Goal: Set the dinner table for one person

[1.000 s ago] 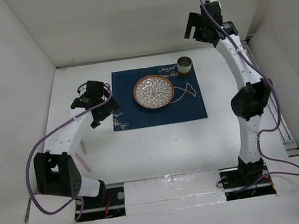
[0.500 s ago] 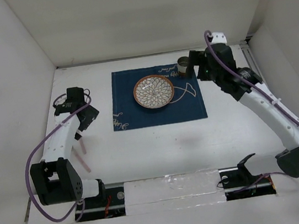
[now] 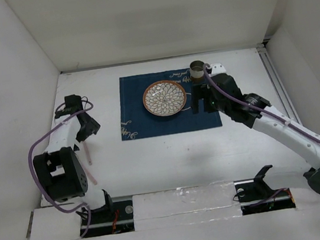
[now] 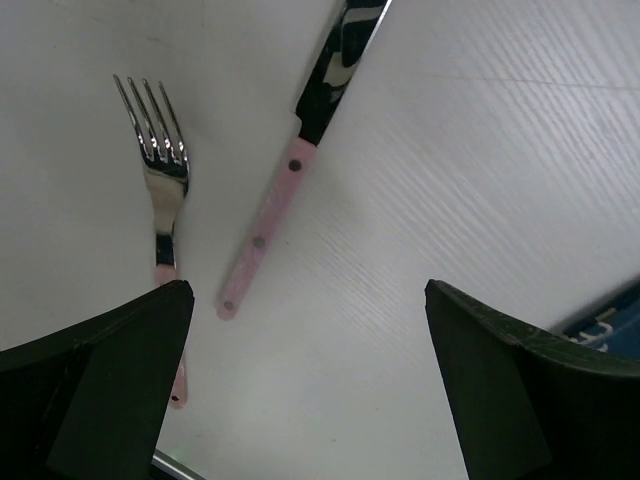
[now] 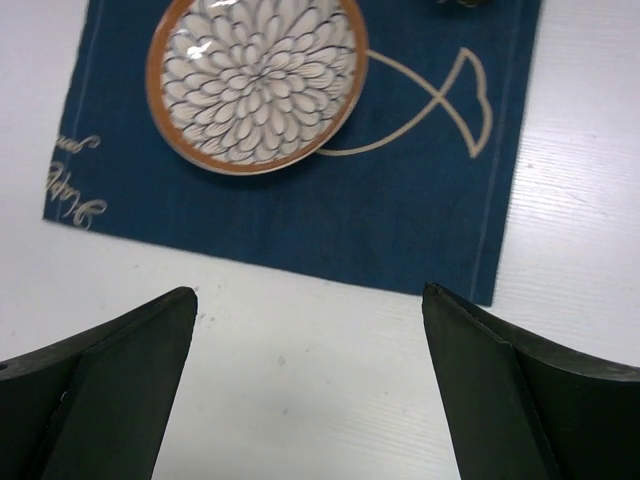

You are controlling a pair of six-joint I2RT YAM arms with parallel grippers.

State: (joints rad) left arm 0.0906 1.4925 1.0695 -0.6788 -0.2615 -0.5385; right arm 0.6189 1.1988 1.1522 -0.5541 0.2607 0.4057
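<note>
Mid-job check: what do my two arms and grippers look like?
The left arm and right arm have white links and black joint housings, each trailed by a looping purple cable. The left gripper and right gripper are black, with broad, dark, wedge-shaped fingers.

A navy placemat carries a petal-patterned plate near its 12 o'clock edge. A small cup stands at the plate's 2 o'clock. A pink-handled fork lies apart, at 9 o'clock of a pink-handled knife.

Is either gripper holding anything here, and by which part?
Nothing is held. The left gripper hangs open above the fork and knife; the right gripper is open over the placemat.
</note>
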